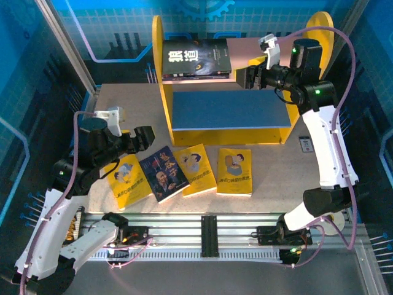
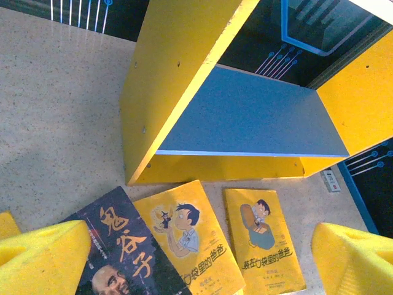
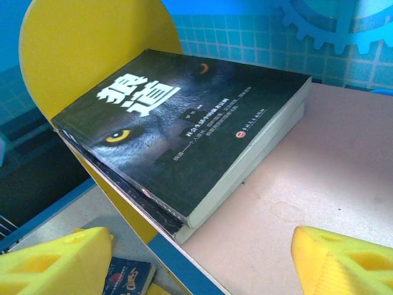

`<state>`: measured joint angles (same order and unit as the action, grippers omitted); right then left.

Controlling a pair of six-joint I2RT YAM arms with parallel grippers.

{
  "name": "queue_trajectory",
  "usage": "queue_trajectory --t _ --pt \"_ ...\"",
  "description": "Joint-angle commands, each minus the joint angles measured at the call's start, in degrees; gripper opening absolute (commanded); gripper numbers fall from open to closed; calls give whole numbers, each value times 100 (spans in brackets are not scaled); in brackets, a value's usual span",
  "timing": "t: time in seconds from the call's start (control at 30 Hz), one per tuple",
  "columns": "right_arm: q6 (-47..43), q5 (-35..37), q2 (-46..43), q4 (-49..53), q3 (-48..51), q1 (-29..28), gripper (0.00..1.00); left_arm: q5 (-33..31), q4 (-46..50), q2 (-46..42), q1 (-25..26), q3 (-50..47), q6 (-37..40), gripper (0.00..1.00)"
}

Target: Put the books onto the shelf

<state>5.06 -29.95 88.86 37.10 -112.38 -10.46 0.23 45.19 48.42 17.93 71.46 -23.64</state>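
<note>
**Top view.** The shelf [image 1: 227, 109] stood at the upper centre of the counter [image 1: 123, 98]. A wolf-cover book [image 1: 196, 58] lay flat on the pink upper board. Its long axis ran left–right across the frame, with the title toward the left yellow panel. The second book [image 3: 182, 233] beneath it showed only its edges, its cover hidden.

Four books lay fanned below the shelf, their long axes roughly top-to-bottom:
- The leftmost yellow book [image 1: 129, 181] was tilted and partly hidden by the left arm [image 1: 92, 153].
- The dark portrait book [image 1: 163, 174] met its neighbours, and which one overlapped was unclear.
- The middle yellow book [image 1: 195, 170] lay beside it.
- The right yellow book [image 1: 235, 171] lay apart from the others.

The left wrist view cut off the lower edges of the books it showed.

The left tool [image 1: 142, 136] hovered above the fan, fingers [image 2: 43, 258] wide apart and empty. The right tool [image 1: 242, 78] hung over the upper board beside the stack, fingers [image 3: 55, 264] apart and gripping nothing.
</note>
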Motion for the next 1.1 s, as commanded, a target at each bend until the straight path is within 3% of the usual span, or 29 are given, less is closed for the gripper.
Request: queue_trajectory --t 0.0,1.07 --pt "126 -314 152 -189 -48 -56 78 49 7 -40 -18 19 -109 94" --pt "9 -678 491 -8 -311 -500 74 13 -19 -52 -18 -37 -92 94"
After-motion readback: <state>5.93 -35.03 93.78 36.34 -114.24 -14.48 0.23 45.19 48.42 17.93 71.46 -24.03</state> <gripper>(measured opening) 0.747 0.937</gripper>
